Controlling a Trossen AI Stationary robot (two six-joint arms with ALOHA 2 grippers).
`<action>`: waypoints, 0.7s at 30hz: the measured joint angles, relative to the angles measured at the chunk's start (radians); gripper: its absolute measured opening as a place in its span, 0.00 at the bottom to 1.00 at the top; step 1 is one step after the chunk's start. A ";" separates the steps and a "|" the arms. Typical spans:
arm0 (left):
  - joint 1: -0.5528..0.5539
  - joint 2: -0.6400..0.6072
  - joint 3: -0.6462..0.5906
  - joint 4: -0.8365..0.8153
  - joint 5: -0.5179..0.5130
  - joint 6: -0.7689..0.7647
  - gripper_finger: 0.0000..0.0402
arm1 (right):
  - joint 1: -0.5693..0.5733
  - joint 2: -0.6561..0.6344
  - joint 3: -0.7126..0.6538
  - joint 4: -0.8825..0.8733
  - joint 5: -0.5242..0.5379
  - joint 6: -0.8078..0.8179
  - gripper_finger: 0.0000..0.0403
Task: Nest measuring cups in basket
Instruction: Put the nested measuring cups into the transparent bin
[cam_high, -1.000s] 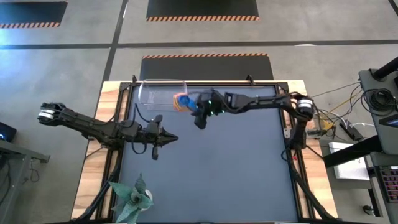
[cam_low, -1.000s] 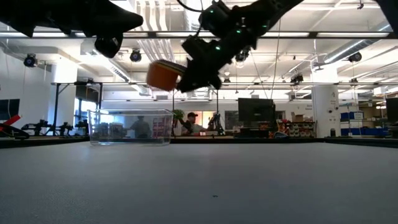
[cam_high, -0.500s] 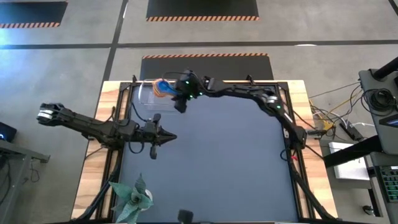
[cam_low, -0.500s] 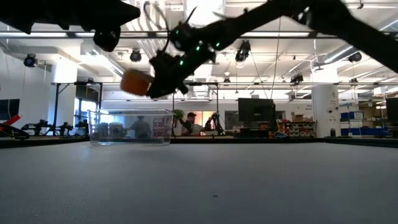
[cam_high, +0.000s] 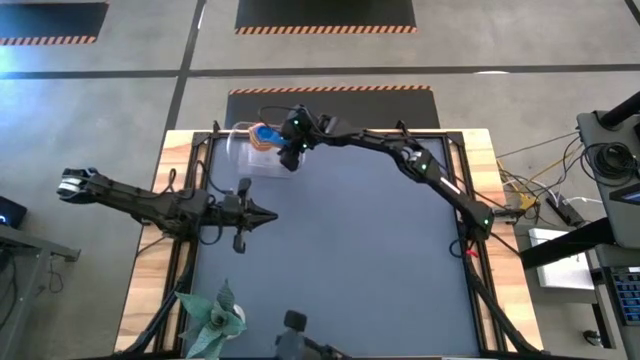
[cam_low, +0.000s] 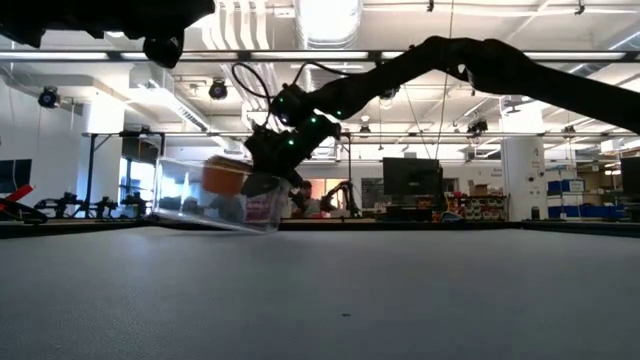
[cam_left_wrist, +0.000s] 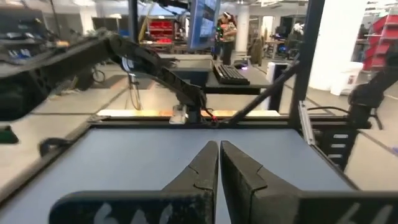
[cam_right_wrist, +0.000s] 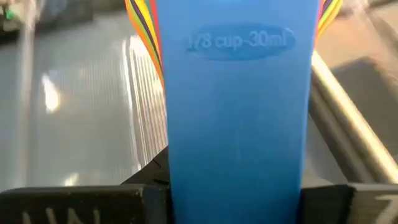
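Right gripper: reaching right across to the table's far left corner, clamped on the blue handle of a nested stack of measuring cups. The handle fills the right wrist view, stamped 1/8 cup.

Stack: orange bowl outermost in the low view, blue on top from above, coloured handle edges fanned behind the blue one. It sits inside the basket's outline, high among the walls, up near the rim, with space beneath it.

Basket: clear tub at the far left corner, and look, it is tipped! One end is lifted off the mat in the low view, apparently pushed by the stack or the gripper.

Left gripper: waiting near the table's left edge, well apart from the basket, fingers pressed together, nothing between them.

Handling, as I judge it: light, stiff, smooth plastic. The flat handles are the natural hold; loosely nested cups could slip apart, and the light tub slides or tips readily.

Pointing: the stack's long axis runs bowl to handle, bowls toward the basket's left, handles back toward the right gripper.
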 joint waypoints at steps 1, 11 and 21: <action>0.000 -0.003 0.000 0.003 -0.013 0.010 0.00 | -0.003 0.000 -0.001 -0.008 -0.007 -0.002 0.27; 0.003 -0.017 0.000 0.002 -0.165 0.086 0.00 | -0.007 0.000 -0.001 -0.055 -0.038 -0.055 0.26; 0.004 -0.019 0.000 -0.006 -0.165 0.060 0.00 | -0.006 0.000 0.000 -0.058 -0.042 -0.034 0.50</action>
